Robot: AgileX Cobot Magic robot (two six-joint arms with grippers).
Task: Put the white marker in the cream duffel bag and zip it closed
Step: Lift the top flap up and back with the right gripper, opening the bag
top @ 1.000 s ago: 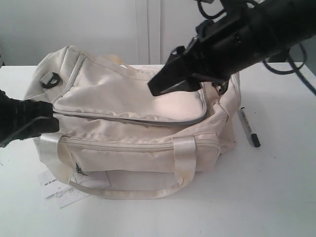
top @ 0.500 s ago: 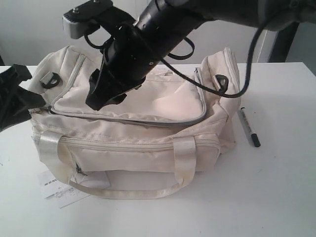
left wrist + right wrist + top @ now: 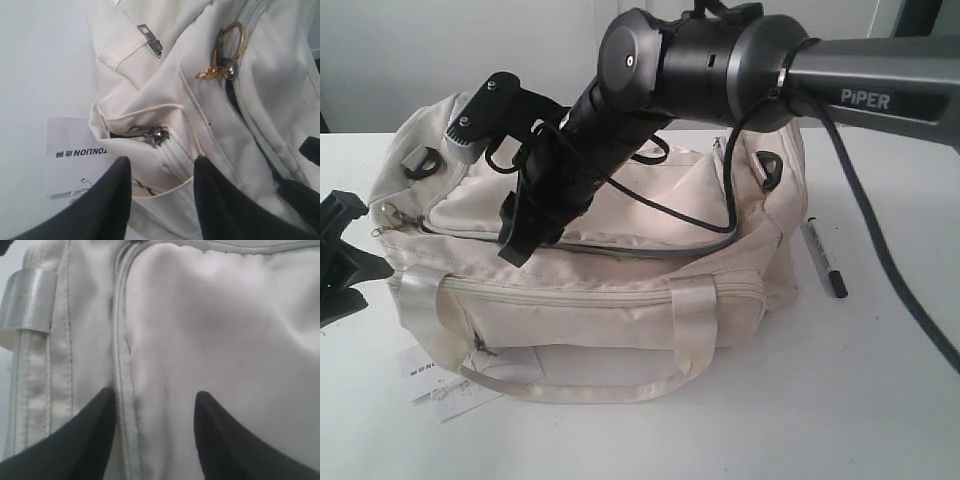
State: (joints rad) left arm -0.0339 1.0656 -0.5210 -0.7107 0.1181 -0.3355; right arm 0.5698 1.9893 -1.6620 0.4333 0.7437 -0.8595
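Observation:
The cream duffel bag (image 3: 620, 300) lies on the white table, its gold charm (image 3: 227, 50) at the left end of the curved top zipper. A short dark gap shows in the zipper beside the charm. The white marker (image 3: 823, 258) lies on the table just right of the bag, black cap toward the front. My right gripper (image 3: 517, 243) reaches across the bag and stands open over the top panel, one finger by the zipper line (image 3: 117, 365). My left gripper (image 3: 358, 262) is open at the bag's left end, apart from it, with nothing between its fingers (image 3: 205, 175).
A white paper tag (image 3: 440, 385) lies on the table at the bag's front left corner. The right arm (image 3: 720, 70) spans the bag's top from the right. A side pocket zipper pull (image 3: 157, 135) sits near my left fingers.
The right gripper swept left across the bag and dropped to the zipper at its front left. The left gripper drew back leftward, off the bag's end.

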